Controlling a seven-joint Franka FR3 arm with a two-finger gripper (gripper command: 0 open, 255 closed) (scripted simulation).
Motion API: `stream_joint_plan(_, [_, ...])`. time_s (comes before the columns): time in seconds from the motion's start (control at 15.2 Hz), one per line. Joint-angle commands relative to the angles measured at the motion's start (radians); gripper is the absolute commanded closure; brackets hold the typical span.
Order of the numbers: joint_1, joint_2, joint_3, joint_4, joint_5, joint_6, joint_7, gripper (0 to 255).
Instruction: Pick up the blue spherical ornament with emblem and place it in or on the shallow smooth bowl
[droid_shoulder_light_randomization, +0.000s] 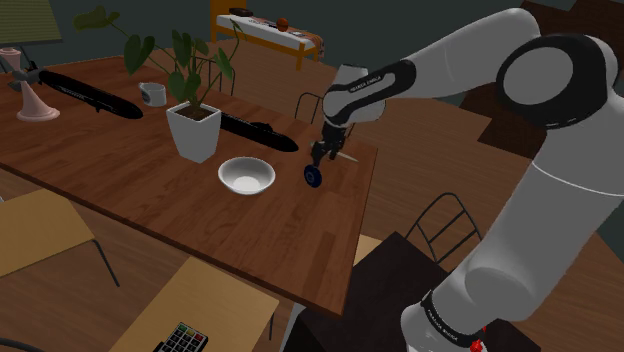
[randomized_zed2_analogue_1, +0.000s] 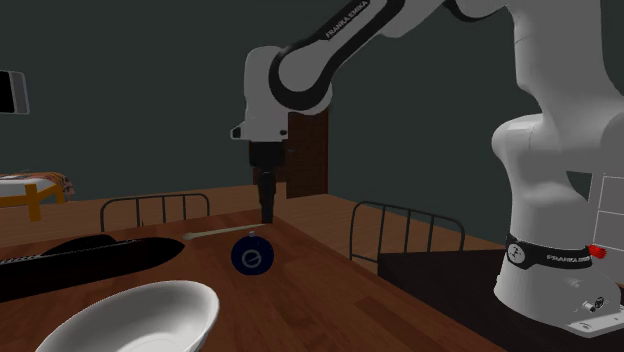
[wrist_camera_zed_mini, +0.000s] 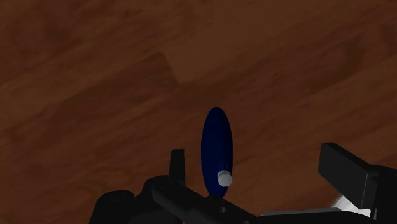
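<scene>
- Claw (wrist_camera_zed_mini: 254, 159) reads to me as apart and clamped on nothing. It hangs just above the blue ornament (wrist_camera_zed_mini: 216, 147).
- That blue ornament stands on its edge on the wooden table (droid_shoulder_light_randomization: 330, 240), near the table's edge facing the stand, with the white bowl (droid_shoulder_light_randomization: 246, 176) beside it.
- My main worry is that it sits off-centre, close to one finger (wrist_camera_zed_mini: 177, 164). Closing from here, I judge that finger would strike first and tip or roll it.
- If it rolls, it could run toward that table edge.
- It shows a thin profile and a small white cap (wrist_camera_zed_mini: 224, 178), so a shallow pinch may slip.
</scene>
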Motion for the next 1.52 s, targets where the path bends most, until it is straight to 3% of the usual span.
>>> stream_joint_plan(0.0, [-0.008,0.089,0.002,0.059,0.025,0.026,-0.014,0])
stream_joint_plan(0.59, [-0.019,0.199,0.012,0.074,0.052,0.117,-0.032,0])
stream_joint_plan(1.12, [-0.019,0.199,0.012,0.074,0.052,0.117,-0.031,0])
stream_joint_plan(1.19, [-0.019,0.199,0.012,0.074,0.052,0.117,-0.031,255])
stream_joint_plan(1.45, [-0.019,0.199,0.012,0.074,0.052,0.117,-0.031,255])
